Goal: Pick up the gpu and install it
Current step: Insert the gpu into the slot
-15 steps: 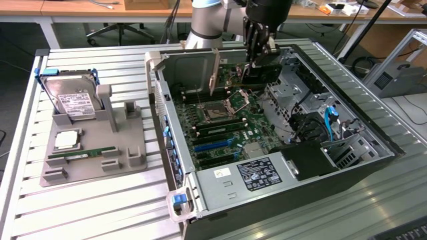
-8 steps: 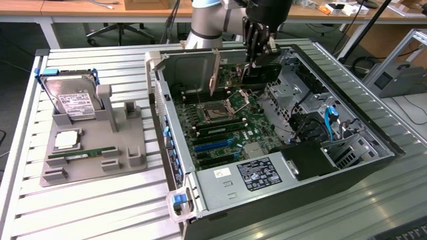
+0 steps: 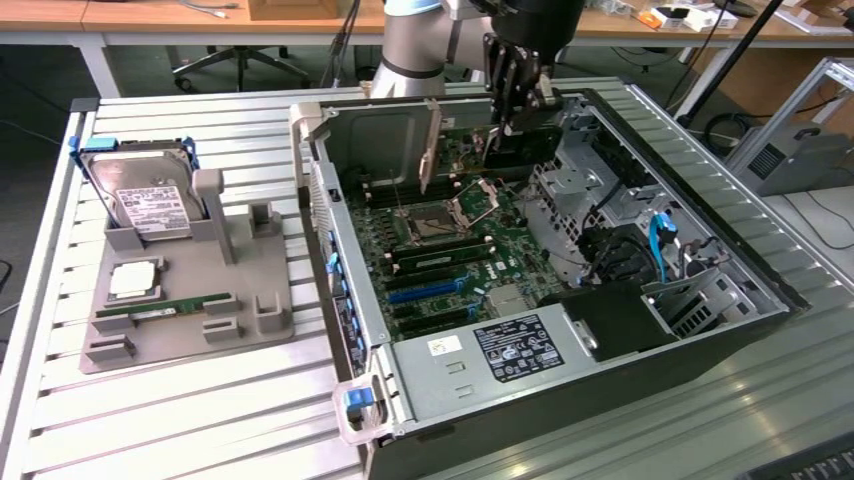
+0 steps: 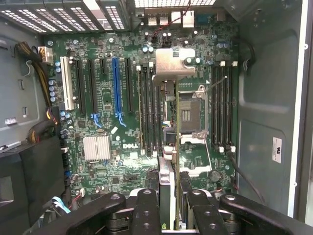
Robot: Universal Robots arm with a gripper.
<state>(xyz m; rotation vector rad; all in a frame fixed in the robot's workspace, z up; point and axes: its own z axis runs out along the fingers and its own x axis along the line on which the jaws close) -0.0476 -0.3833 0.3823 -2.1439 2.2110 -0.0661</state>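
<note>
The gpu, a thin dark circuit card with a silvery metal edge, was held edge-on between the fingers of the black gripper. The jaws were pinched against the card's two faces. The card hung upright within the open side of the black and grey computer case, above the green motherboard and close to the open processor socket. Whether its lower end touched the board could not be determined.

Inside the case, a silver power supply box with a black label sat at the end nearest the exterior camera.

Outside the case, on the exterior view's left, a grey moulded tray lay just beside it on the white slatted table. The tray carried a boxy silver hard drive with a white label, a square silver processor chip and a narrow green memory stick.
</note>
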